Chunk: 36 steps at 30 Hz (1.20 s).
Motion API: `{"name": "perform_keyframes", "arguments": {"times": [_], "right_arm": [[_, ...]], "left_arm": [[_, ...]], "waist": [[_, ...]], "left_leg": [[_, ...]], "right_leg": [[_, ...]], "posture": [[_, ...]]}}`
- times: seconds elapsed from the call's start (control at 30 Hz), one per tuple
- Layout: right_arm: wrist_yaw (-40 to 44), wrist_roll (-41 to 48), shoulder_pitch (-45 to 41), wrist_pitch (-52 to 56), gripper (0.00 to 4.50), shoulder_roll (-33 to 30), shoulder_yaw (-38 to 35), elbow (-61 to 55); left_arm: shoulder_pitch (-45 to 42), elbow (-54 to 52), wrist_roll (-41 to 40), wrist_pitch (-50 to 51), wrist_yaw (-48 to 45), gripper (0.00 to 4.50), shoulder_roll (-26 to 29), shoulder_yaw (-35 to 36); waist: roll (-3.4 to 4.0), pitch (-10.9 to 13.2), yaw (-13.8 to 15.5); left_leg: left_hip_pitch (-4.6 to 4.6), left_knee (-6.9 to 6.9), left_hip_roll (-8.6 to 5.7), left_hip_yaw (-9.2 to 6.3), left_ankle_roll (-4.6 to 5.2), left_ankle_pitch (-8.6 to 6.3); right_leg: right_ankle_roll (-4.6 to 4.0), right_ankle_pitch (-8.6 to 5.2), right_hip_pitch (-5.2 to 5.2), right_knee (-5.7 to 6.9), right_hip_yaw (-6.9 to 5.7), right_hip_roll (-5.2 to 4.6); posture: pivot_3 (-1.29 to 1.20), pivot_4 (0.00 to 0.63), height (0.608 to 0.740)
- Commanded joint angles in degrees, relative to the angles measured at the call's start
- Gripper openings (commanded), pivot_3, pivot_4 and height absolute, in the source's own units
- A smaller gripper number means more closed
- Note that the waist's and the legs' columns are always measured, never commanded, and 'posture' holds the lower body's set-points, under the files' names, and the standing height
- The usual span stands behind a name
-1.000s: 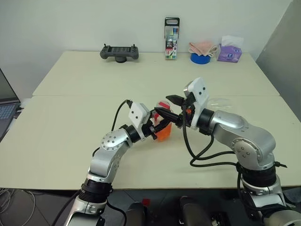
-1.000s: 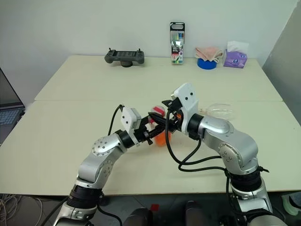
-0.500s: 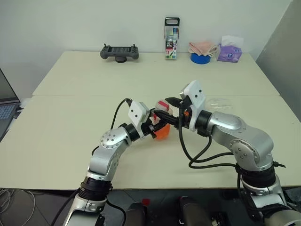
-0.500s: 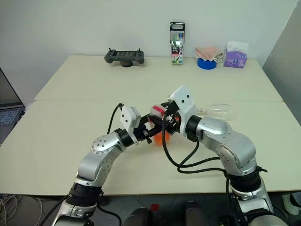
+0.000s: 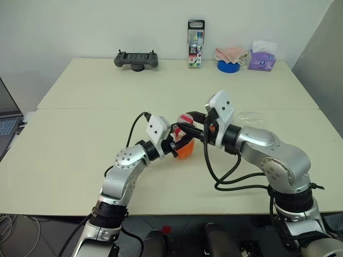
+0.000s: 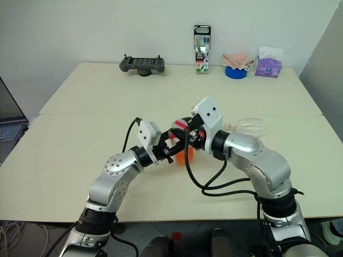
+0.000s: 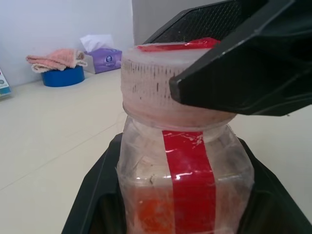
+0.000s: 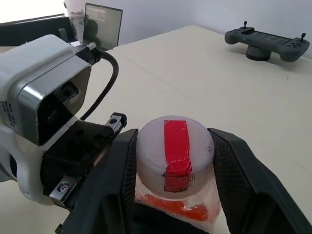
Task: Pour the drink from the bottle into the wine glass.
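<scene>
A small clear bottle [image 5: 185,151] with orange-red drink [image 7: 151,214] in its lower part stands upright at the table's middle. My left gripper [image 5: 179,145] is shut on its body from the left. My right gripper [image 5: 186,127] comes in from the right at cap height. Its two black fingers [image 8: 122,165] press against both sides of the white cap with the red stripe [image 8: 175,146]. The wine glass [image 6: 251,126] seems to lie on its side on the table behind my right forearm.
Along the far edge stand a game controller [image 5: 136,59], a tall marker pack [image 5: 195,36], a blue tape roll [image 5: 229,66] with a pink cloth on it, and a purple tissue pack [image 5: 261,60]. A laptop [image 5: 6,120] sits off the left edge.
My right gripper's fingers have drawn in from a wide stance onto the bottle's cap. The left gripper and the bottle have stayed where they were.
</scene>
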Motion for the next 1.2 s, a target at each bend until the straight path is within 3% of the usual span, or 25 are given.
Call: {"name": "perform_keyframes", "arguments": {"times": [0.03,0.2,0.33,0.43,0.5,0.63,0.83,0.97,1.2], "right_arm": [[10.61,3.74,-0.82,-4.96,1.86,-3.51,-2.09,-0.53],[41.57,19.79,-1.67,-1.11,1.86,-17.00,0.86,-4.84],[55.24,22.00,-5.83,-3.59,1.86,-19.28,3.16,-3.16],[57.89,18.60,-9.46,-5.30,1.86,-19.43,3.47,0.98],[57.33,15.02,-10.45,-6.42,1.86,-19.89,4.18,3.34],[48.23,8.22,-14.47,-10.28,1.86,-14.06,2.01,11.37],[47.51,6.85,-14.95,-9.68,3.94,-14.88,-0.73,11.98],[41.70,6.89,-11.82,-8.48,3.95,-15.52,-4.19,8.96],[20.34,2.67,-5.83,-4.10,3.95,-11.81,-7.63,-0.85]], "left_arm": [[-0.08,-4.35,-3.77,2.62,-3.62,1.93,1.58,-0.07],[-0.64,-6.63,-8.15,7.49,-7.61,1.92,2.90,-0.95],[-2.42,-3.48,-7.90,6.56,-9.70,1.92,3.27,-1.57],[-3.80,-2.15,-7.09,5.24,-10.73,1.92,3.49,-2.28],[-3.48,-2.46,-6.77,4.70,-10.22,1.91,3.59,-2.25],[-3.33,-1.97,-6.62,4.49,-8.85,1.89,3.28,-1.87],[-3.29,-0.40,-5.93,3.49,-8.83,1.86,2.69,-2.44],[-4.38,1.88,-5.02,2.66,-8.74,1.85,1.91,-2.47],[-5.41,4.18,-4.07,1.81,-8.69,1.84,1.63,-1.60]], "waist": [[0.00,0.00,-0.01],[0.04,0.10,0.30],[0.03,0.12,-0.22],[0.06,0.14,-0.18],[0.06,0.14,-0.14],[0.06,0.14,-0.27],[0.08,0.16,0.56],[0.07,0.17,0.70],[0.07,0.16,0.80]], "left_leg": [[0.00,0.00,0.00,0.00,0.00,0.00],[-0.05,0.02,-0.10,0.01,0.03,-0.02],[0.05,0.01,-0.01,0.05,0.06,-0.03],[0.12,0.01,0.09,0.01,0.06,-0.02],[0.12,0.03,0.10,-0.02,0.06,-0.01],[0.14,0.07,0.09,0.05,0.06,-0.01],[-0.04,0.04,-0.02,-0.06,0.03,0.00],[-0.09,0.04,-0.06,-0.02,0.02,-0.02],[-0.07,0.05,-0.05,-0.02,0.00,-0.01]], "right_leg": [[0.01,0.00,0.00,0.00,-0.01,0.00],[0.02,-0.01,0.11,-0.14,-0.02,-0.10],[0.24,-0.15,0.11,-0.11,-0.01,0.00],[0.23,-0.15,0.11,0.02,-0.04,0.14],[0.19,-0.13,0.12,0.04,-0.07,0.15],[0.17,-0.11,0.14,0.02,0.02,0.12],[-0.07,0.04,0.04,-0.03,-0.07,-0.05],[-0.05,0.03,0.02,-0.10,-0.04,-0.12],[-0.04,0.02,0.00,-0.03,-0.03,-0.10]], "posture": [[0.00,0.150,0.740],[0.00,0.150,0.740],[0.00,0.150,0.740],[0.00,0.150,0.740],[0.00,0.150,0.740],[0.00,0.150,0.740],[0.00,0.150,0.740],[0.00,0.150,0.740],[0.00,0.150,0.740]]}}
